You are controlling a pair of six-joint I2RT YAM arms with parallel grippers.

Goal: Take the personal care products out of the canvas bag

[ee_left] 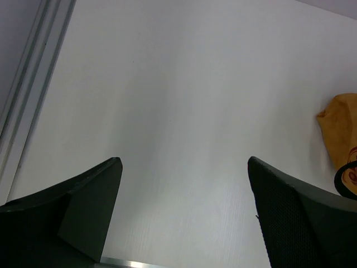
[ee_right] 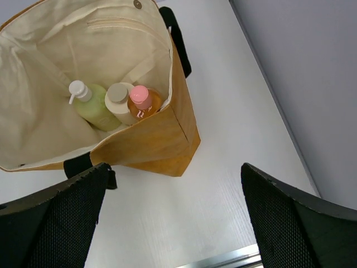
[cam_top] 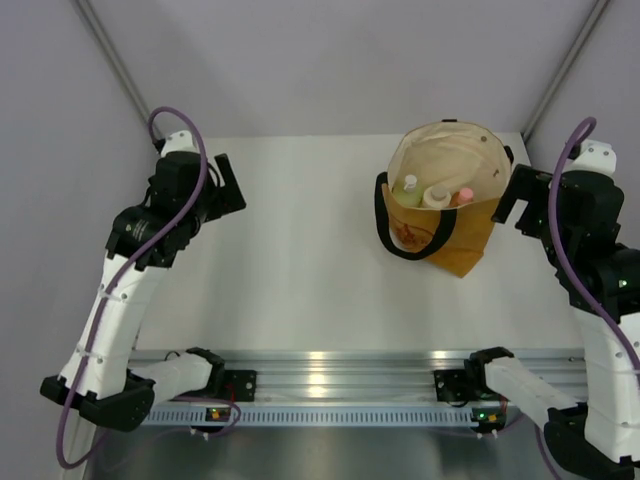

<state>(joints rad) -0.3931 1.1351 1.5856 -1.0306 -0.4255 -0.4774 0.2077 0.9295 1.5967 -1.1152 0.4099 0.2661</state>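
Observation:
The mustard-tan canvas bag stands open at the table's far right, cream lining showing, black strap hanging at its left. Inside it I see the yellow-green pump bottle, the cream round jar and the orange bottle with pink cap, side by side. The clear black-capped bottle is hidden. My right gripper is open and empty just right of the bag; in its wrist view the bag lies ahead. My left gripper is open and empty far left, over bare table.
A corner of the bag shows at the right edge of the left wrist view. A metal rail runs along the near table edge between the arm bases. Grey walls close in the back and sides.

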